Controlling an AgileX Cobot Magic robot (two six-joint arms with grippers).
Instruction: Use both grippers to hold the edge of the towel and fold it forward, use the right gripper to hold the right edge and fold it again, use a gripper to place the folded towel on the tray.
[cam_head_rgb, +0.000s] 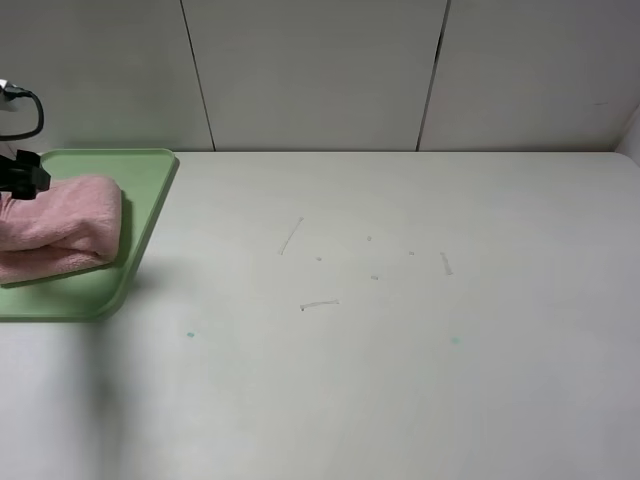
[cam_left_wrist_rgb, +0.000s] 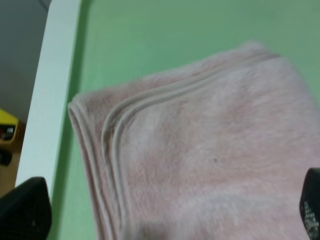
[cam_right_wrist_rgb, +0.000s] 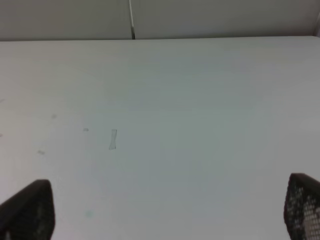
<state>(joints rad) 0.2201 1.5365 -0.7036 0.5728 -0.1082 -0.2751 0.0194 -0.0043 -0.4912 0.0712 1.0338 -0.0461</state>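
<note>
The towel (cam_head_rgb: 58, 228) is folded into a thick pink pad and lies on the tray (cam_head_rgb: 150, 190), at about 9 o'clock in the high view, its far end running out of the picture. You have nothing pinched: the left tool (cam_left_wrist_rgb: 165, 212) hangs spread over the towel, its 2 fingertips (cam_left_wrist_rgb: 25, 210) showing at either side with the cloth between them and no pinch on it. The right tool (cam_right_wrist_rgb: 165, 207) is spread as well, over bare surface (cam_head_rgb: 400, 320), well apart from the tray.

By the look of it the placing is done, so your remaining job is a clean exit. Lift the left tool straight up before you swing it away; terry loops catch on finger ends, and a sideways drag could pull the top layer open. Watch the stacked hems (cam_left_wrist_rgb: 107, 150) at the corner as you rise: if they lift with you, stop and lower again.

The towel is soft, fluffy and dusty pink, with ribbed hem lines curving round the corner. The tray is smooth light-green plastic, rounded at the corners with a low rim. The surface is matte white with a few faint scuffs.
</note>
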